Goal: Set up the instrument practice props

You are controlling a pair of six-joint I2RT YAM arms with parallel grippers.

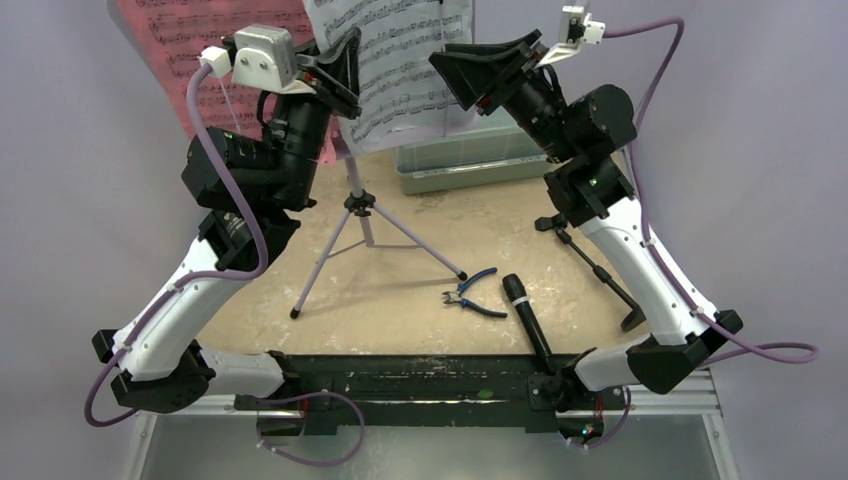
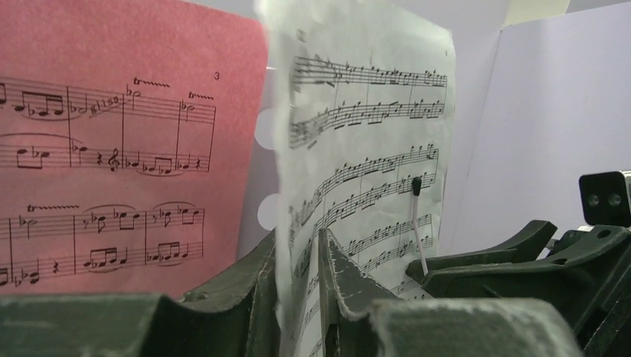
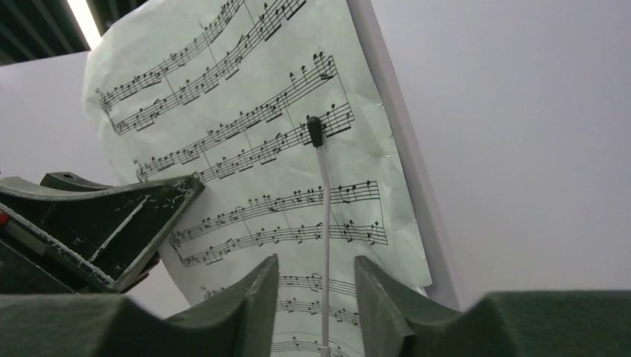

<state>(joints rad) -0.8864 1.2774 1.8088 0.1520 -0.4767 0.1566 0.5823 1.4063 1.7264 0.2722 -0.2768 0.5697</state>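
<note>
The pale lilac music stand (image 1: 358,205) stands on its tripod legs mid-table. A pink sheet (image 1: 180,50) (image 2: 111,149) and a white sheet (image 1: 400,60) (image 3: 245,149) lean on its desk. My left gripper (image 1: 340,75) (image 2: 298,234) is at the white sheet's left edge. Its jaws are slightly apart, with the paper (image 2: 364,134) against the left finger. My right gripper (image 1: 455,80) (image 3: 316,260) is open around the stand's thin white retainer rod (image 3: 324,208), touching nothing. The black microphone (image 1: 527,320) lies on the table. The black round-based stand (image 1: 590,265) lies partly behind my right arm.
A translucent green toolbox (image 1: 470,160) sits behind the music stand. Blue-handled pliers (image 1: 470,292) lie beside the microphone. The tripod legs (image 1: 320,270) spread across the middle of the table. Both grippers are close together, high up at the stand's desk.
</note>
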